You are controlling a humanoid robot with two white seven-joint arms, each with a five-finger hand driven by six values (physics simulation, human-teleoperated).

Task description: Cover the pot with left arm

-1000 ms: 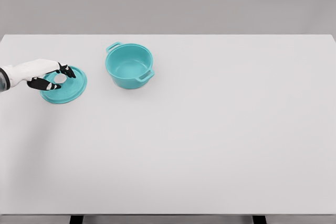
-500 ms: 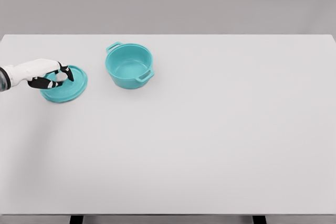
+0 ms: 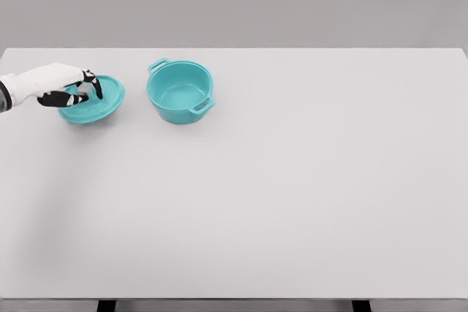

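Fingers [image 3: 89, 87] of the left hand [image 3: 62, 84] are curled around the pale knob at the centre of the teal lid [image 3: 95, 105], black fingertips pinched on it from both sides. I read that as clamped on the lid by its knob. Left arm enters from the far left edge in the head view, white forearm lying roughly level over the worktop [image 3: 292, 202].

Lid sits at the left side of the worktop, tilted: the right rim looks higher than the left, and the near edge shows more of its side than a flat lid would. I can't tell whether the low left edge touches the worktop or hangs just clear of it. A faint shadow lies under it.

Moving right: teal pot [image 3: 179, 91] stands upright just beside the lid, apart from it, with a clear strip of white between them. Pot is open, interior visible, nothing inside that I can see. Two loop handles, one at the upper left of the rim, one at the lower right. Pot is uncovered.

Right arm doesn't show anywhere in this view.
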